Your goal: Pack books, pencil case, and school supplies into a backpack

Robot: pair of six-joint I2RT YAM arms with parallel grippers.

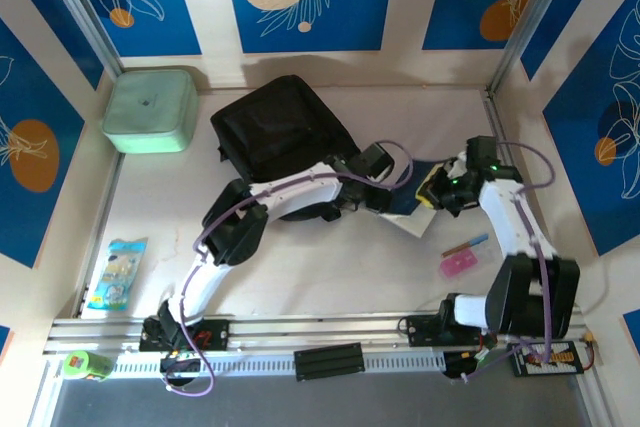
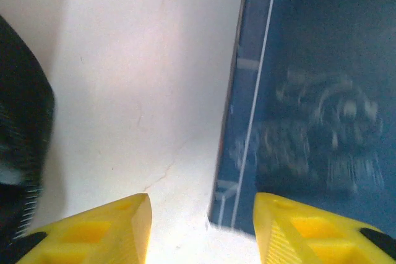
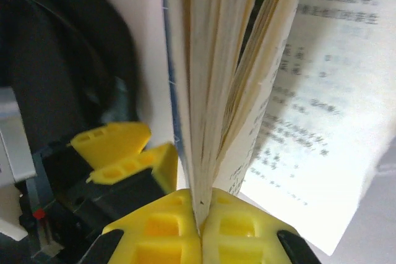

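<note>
**Top view.** I am holding my right gripper (image 1: 433,193) and left gripper (image 1: 377,194) face to face across the book (image 1: 408,201), which is lying right of the middle of the table (image 1: 330,267). The backpack (image 1: 280,132) is sitting to the book's left and farther from my bases, close beside my left forearm, so my left arm is the nearer one to it.

**Right wrist view.** My right fingers (image 3: 167,230) are pressing fully together on a thin sheaf of the book's pages (image 3: 204,91). The remaining leaves are fanning open above the pinch.

**Left wrist view.** My left fingers (image 2: 99,230) are standing apart and gripping nothing. The dark blue cover (image 2: 309,91) is lying to the right, its near corner just inside the right-hand finger and its long edge running straight away from me. Black backpack fabric (image 2: 21,122) is showing at the far left.

**Judgement.** The book probably needs to travel leftward, with my left jaws straddling its edge first.
</note>
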